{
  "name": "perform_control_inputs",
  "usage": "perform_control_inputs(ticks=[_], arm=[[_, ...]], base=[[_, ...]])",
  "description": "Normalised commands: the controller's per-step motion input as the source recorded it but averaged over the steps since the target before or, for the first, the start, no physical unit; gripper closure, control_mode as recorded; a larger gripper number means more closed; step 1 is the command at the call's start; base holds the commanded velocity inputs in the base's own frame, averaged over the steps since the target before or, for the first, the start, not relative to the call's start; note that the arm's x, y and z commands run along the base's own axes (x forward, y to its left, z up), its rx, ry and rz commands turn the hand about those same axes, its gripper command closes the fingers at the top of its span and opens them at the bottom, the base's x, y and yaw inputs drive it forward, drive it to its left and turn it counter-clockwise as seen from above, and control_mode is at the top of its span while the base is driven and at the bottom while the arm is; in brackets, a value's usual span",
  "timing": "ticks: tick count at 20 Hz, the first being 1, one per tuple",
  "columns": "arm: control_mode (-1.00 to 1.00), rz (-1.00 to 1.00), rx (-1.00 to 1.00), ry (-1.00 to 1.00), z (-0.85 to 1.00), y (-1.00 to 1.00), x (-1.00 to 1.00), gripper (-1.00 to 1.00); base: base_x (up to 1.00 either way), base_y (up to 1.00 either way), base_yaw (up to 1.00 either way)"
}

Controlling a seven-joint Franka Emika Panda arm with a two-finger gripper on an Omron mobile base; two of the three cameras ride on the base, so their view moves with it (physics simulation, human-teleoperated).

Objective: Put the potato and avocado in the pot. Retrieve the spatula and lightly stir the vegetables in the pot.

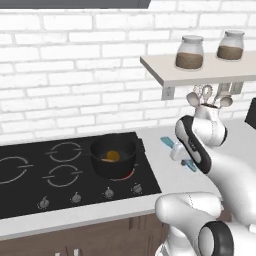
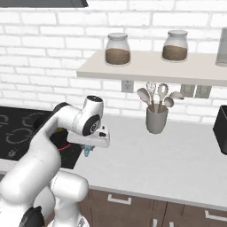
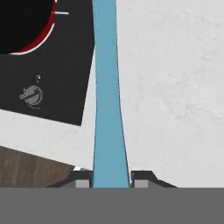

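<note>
The teal-blue spatula [image 3: 107, 109] is held above the white counter just right of the cooktop, its blade end [image 1: 167, 142] pointing to the back wall. My gripper [image 3: 111, 181] is down over its handle, both fingertips pressed against the sides, shut on it. Under my hand, the handle's near end [image 2: 87, 152] pokes out. The black pot [image 1: 112, 157] stands on the cooktop's front right burner, which glows red. The yellow-orange potato [image 1: 113, 156] rests inside it. I cannot make out the avocado in the dark pot. My gripper [image 1: 184, 160] is to the right of the pot.
The black cooktop [image 1: 30, 192] has knobs along its front edge, one knob [image 3: 31, 94] close to my hand. A grey utensil holder [image 2: 156, 119] with beige spoons stands at the wall. A shelf [image 2: 146, 71] with jars hangs above the counter. A dark appliance [image 2: 221, 128] is far right.
</note>
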Motion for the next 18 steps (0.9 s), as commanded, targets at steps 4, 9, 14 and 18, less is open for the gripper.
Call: perform_control_inputs(ticks=[4, 9, 14, 18], arm=[[-1.00, -0.09, 0.23, 0.00, 0.91, 0.62, -0.28, 1.00], [-1.00, -0.23, 0.31, 0.09, 0.78, 0.70, -0.16, 1.00], [-1.00, -0.32, 0.38, 0.22, 0.72, 0.59, -0.12, 1.00], [-1.00, -0.41, 0.29, 0.14, 0.45, 0.70, -0.18, 1.00]], base=[[0.00, 0.00, 0.00], [0.00, 0.00, 0.00], [0.00, 0.00, 0.00], [0.00, 0.00, 0.00]])
